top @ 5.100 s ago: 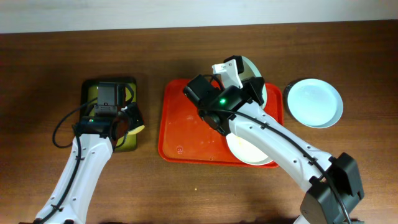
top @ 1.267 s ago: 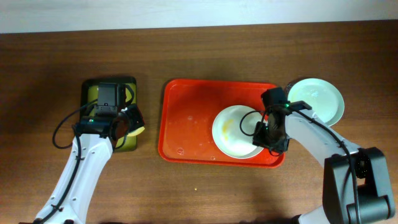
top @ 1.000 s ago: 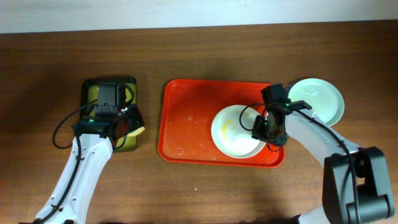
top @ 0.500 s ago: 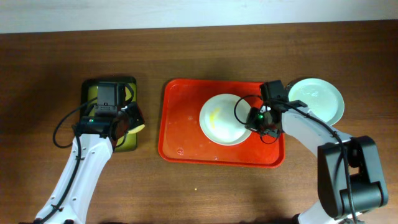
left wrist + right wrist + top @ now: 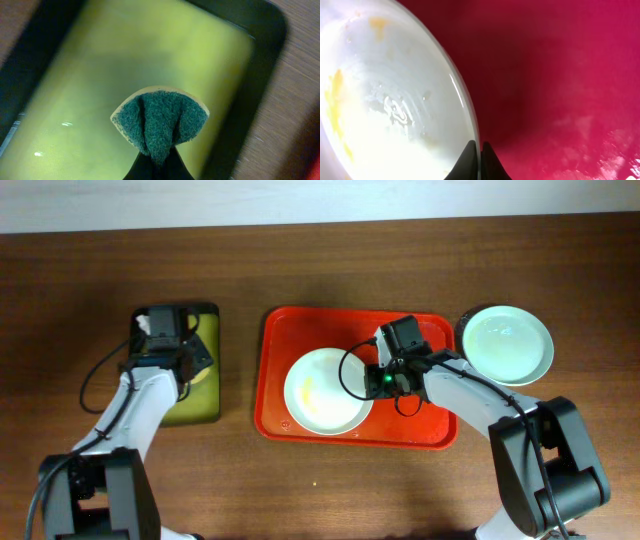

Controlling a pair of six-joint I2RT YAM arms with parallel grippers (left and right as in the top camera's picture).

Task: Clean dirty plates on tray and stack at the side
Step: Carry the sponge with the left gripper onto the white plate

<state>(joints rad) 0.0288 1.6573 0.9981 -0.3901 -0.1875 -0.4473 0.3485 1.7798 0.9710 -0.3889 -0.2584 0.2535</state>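
Wood table (image 5: 320,500): smeared plate (image 5: 322,392) on tray (image 5: 310,330).
Right gripper (image 5: 479,148) pinches its stiff, probably slippery rim; left gripper (image 5: 159,158) clenches sponge (image 5: 160,120).

Left gripper (image 5: 159,161) and right gripper (image 5: 480,151) clamped.

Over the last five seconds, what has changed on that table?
The right gripper set the mint plate down beside the red tray, then pinched the white plate by its rim and dragged it left across the tray. The left gripper, still clamping the sponge, shifted towards the far end of the black tray. Both trays stayed put.
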